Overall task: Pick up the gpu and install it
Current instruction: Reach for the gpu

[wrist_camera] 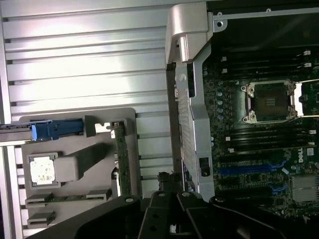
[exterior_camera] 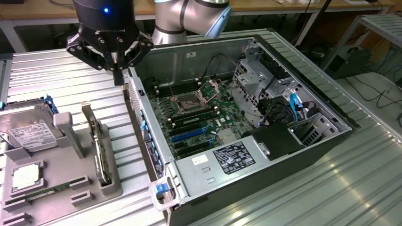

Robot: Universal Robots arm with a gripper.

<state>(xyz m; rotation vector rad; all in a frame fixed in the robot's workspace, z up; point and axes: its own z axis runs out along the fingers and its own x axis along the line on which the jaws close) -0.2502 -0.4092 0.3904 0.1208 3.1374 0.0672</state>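
Gripper (exterior_camera: 118, 76), fingers together and empty, above the bench (exterior_camera: 60, 75) just beside the open computer case (exterior_camera: 207, 172); gpu (exterior_camera: 95, 136) standing on edge in grey holder (exterior_camera: 63, 181), near hard drive (exterior_camera: 28, 128).

The gpu (exterior_camera: 100, 160), thin and dark, stands on edge, seemingly slotted in the grey holder (exterior_camera: 63, 169).
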